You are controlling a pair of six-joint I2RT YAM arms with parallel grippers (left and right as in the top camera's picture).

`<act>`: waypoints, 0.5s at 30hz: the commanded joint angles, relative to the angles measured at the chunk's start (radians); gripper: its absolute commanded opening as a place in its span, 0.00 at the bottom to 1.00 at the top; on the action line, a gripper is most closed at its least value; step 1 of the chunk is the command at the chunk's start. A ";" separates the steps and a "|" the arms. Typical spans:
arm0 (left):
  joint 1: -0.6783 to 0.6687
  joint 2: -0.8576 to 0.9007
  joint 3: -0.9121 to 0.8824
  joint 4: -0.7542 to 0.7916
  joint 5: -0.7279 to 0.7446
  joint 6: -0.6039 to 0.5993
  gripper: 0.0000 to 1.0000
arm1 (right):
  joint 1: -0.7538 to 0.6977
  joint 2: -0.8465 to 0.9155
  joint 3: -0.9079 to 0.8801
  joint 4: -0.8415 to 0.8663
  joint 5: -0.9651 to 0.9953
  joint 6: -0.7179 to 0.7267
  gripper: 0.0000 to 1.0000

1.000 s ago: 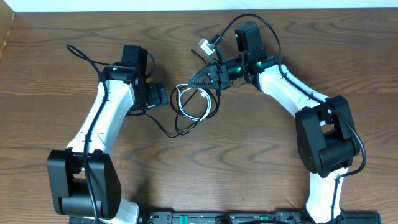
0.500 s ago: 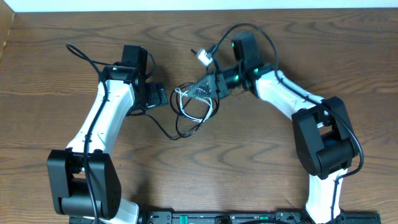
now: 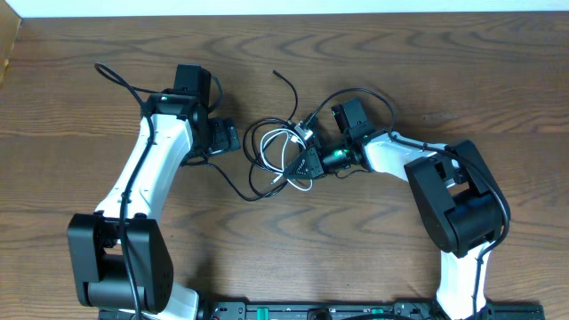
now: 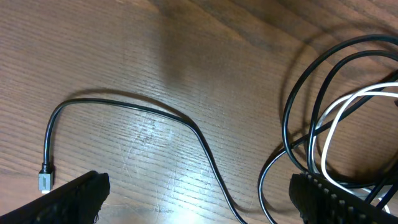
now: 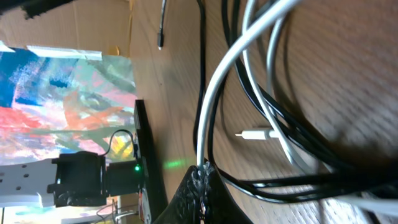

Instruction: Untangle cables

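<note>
Cables point(image 3: 280, 153) heaped on tabletop point(image 3: 373, 258), centre of frame; right hand point(image 5: 200, 174) pressed together, pinching white cable point(image 5: 208, 106); left hand point(image 4: 199, 186) spread, empty; risk: pull probably drags unanchored black loops point(image 4: 287, 118), tightening tangle.

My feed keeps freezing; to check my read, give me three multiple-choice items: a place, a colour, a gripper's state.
1. Where does the cable tangle lie?
A. Between the two grippers
B. At the table's left edge
C. Behind the left arm's base

2. What colour is the cable that the right gripper pinches?
A. Red
B. Blue
C. White

3. How is the left gripper?
A. Shut on a plug
B. Open, holding nothing
C. Shut, empty

Answers: 1 A, the overhead view shows it in the middle, between both arms' tips; 2 C, the white cable runs into the shut tips; 3 B, its jaws stand wide apart in the left wrist view.
</note>
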 commanded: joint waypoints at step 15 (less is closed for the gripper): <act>0.000 0.005 -0.008 -0.002 -0.012 -0.002 0.98 | 0.013 0.002 -0.009 0.047 -0.040 -0.015 0.25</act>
